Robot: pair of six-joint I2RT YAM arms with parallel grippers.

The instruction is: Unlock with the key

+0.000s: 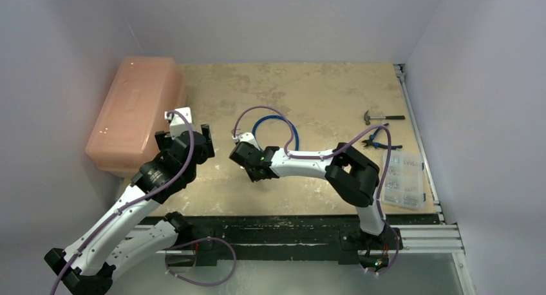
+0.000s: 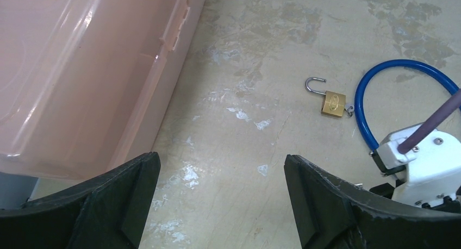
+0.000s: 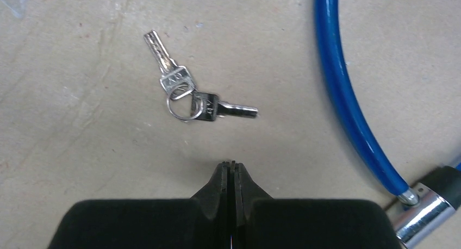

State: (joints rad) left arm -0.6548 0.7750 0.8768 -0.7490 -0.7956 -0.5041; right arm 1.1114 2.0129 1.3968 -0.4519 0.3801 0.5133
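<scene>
Two silver keys on a ring [image 3: 187,97] lie flat on the table, just ahead of my right gripper [image 3: 232,165]. That gripper is shut with nothing between its fingertips. A small brass padlock [image 2: 332,103] lies on the table with its shackle swung open, next to a blue cable loop [image 2: 363,105]. My left gripper [image 2: 220,159] is open and empty, above bare table, well short of the padlock. In the top view the left gripper [image 1: 190,133] is by the pink box and the right gripper [image 1: 251,174] is just left of the table's middle; the padlock and keys are hidden there.
A pink translucent plastic box [image 1: 132,114] stands at the left, close to my left arm. The blue cable [image 1: 273,131] lies behind my right wrist. A hammer [image 1: 383,118], pliers [image 1: 380,140] and a clear parts organiser [image 1: 402,179] lie at the right edge.
</scene>
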